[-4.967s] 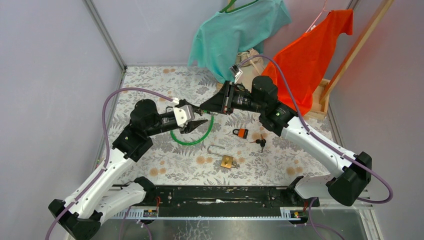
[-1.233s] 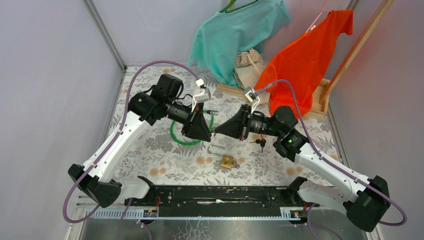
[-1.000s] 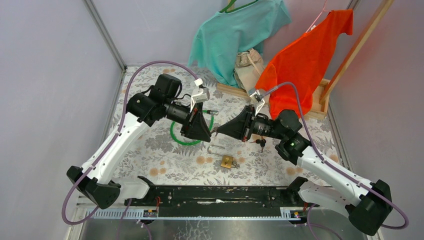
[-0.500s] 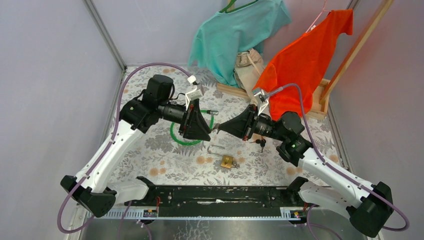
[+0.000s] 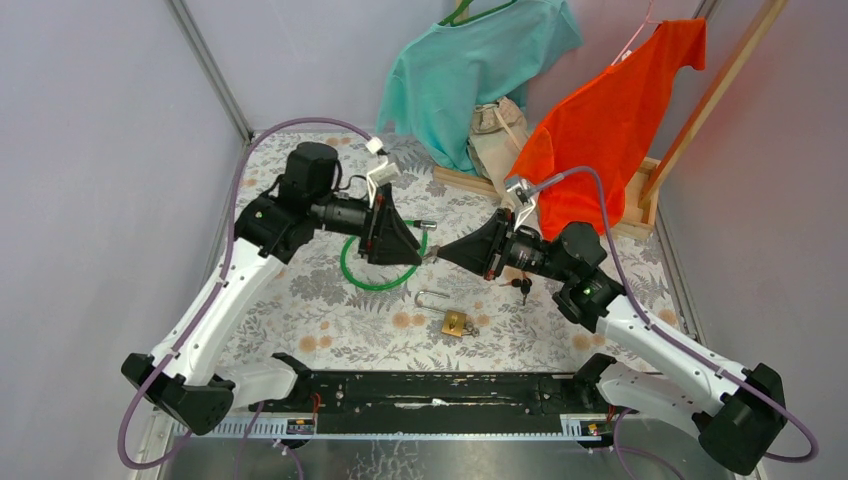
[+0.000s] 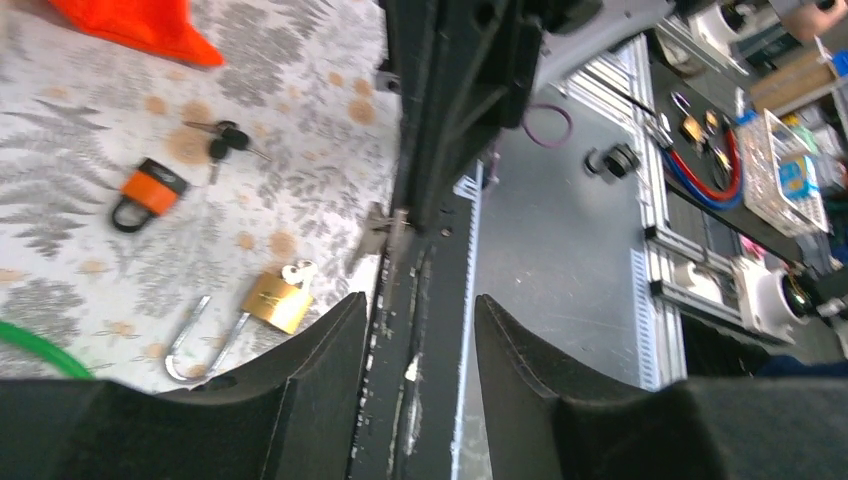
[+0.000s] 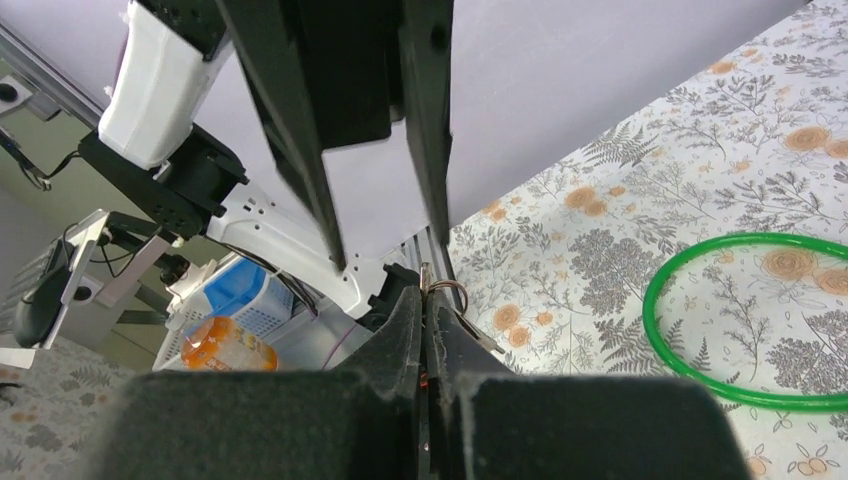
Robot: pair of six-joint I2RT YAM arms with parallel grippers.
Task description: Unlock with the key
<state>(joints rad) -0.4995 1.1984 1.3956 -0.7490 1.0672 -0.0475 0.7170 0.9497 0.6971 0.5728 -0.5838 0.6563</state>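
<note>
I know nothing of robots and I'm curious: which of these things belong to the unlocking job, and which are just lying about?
Job: key, pinched in the right gripper; brass padlock; orange padlock; green cable lock. Which lock it fits is unclear.

Lying about: black keys, untouched; teal shirt; orange shirt; bag.

The worktop (image 5: 300,310) cloth is white, printed with grey leaves and orange-brown flowers. The cable lock is green. One padlock (image 5: 455,323) is brass-yellow with a silver shackle, and the orange padlock (image 6: 150,190) has a black shackle. The black-headed keys (image 5: 521,288) lie apart from the silver key (image 7: 480,335). The arms (image 5: 225,300) are white with black joints, and their cables (image 5: 300,128) are purple. One shirt (image 5: 470,70) is teal and the other shirt (image 5: 620,110) is orange-red.
</note>
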